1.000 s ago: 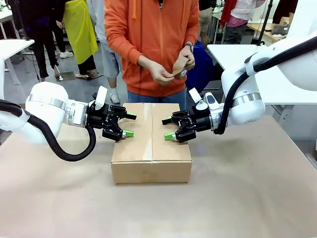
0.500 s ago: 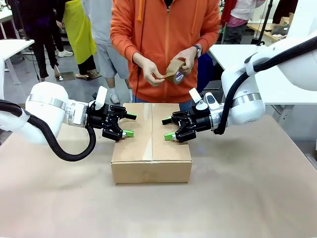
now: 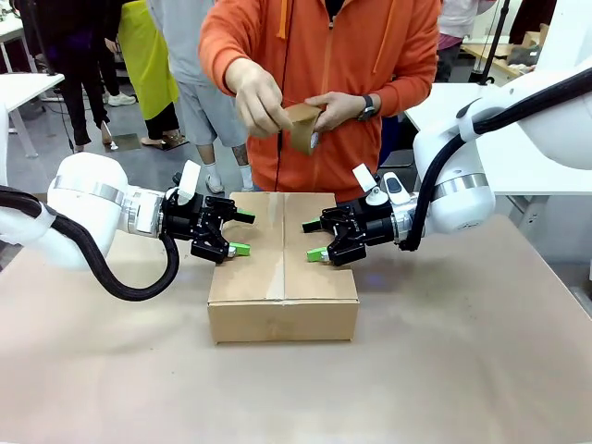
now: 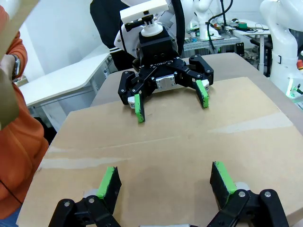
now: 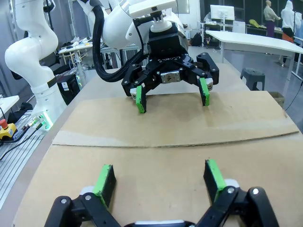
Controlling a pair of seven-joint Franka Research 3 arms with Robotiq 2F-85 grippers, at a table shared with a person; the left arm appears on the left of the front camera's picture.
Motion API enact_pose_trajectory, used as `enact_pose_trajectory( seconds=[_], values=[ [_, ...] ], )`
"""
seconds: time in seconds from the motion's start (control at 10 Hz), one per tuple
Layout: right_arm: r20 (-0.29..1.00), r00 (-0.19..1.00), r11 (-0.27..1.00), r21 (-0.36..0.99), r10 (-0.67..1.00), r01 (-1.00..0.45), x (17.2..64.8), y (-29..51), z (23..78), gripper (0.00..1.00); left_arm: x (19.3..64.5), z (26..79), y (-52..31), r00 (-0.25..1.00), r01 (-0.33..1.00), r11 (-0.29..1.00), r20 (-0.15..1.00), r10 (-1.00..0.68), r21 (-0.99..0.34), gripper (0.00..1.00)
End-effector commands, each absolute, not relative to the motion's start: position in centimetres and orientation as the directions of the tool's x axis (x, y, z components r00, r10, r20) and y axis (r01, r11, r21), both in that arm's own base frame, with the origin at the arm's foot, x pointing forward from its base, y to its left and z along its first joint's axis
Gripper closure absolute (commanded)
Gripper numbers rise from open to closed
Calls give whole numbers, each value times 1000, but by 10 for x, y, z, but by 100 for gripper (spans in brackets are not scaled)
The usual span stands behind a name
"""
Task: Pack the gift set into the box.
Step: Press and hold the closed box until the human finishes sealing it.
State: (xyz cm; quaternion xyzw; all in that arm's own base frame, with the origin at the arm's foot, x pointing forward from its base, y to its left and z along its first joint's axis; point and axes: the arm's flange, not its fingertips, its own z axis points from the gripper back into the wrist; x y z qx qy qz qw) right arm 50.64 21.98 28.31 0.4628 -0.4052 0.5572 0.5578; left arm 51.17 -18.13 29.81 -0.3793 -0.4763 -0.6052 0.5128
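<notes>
The box (image 3: 282,268) sits shut in the middle of the table, its two top flaps meeting at a centre seam. My left gripper (image 3: 243,233) is open and reaches over the left flap from the side. Facing it, my right gripper (image 3: 313,240) is open over the right flap. The left wrist view looks across the box top (image 4: 165,137) past my left gripper (image 4: 165,179) to the right gripper (image 4: 170,97). In the right wrist view, the right gripper (image 5: 158,182) faces the left gripper (image 5: 171,97) across the flaps (image 5: 175,123). The gift set is hidden.
A person in an orange hoodie stands at the far edge, holding a roll of brown tape (image 3: 302,128) in both hands above the box's far end. The brown table (image 3: 462,370) has free room in front and at both sides. White tables stand behind.
The person has kept the tape roll at about the same height and leaned in closer. Both arms and the box have stayed still.
</notes>
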Motion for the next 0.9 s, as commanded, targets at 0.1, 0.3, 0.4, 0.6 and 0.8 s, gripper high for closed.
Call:
enact_pose_trajectory(
  seconds=[0.1,0.3,0.4,0.6,0.8],
  values=[
    [966,54,-43,67,253,-997,503,219,282,0,511,295,-181,-181,983,-21,948,-261,182,0],
    [966,54,-43,67,253,-997,503,219,282,0,511,295,-181,-181,983,-21,948,-261,182,0],
    [966,54,-43,67,253,-997,503,219,282,0,511,295,-181,-181,983,-21,948,-261,182,0],
    [966,54,-43,67,253,-997,503,219,282,0,511,295,-181,-181,983,-21,948,-261,182,0],
    [966,54,-43,67,253,-997,503,219,282,0,511,295,-181,-181,983,-21,948,-261,182,0]
  ],
)
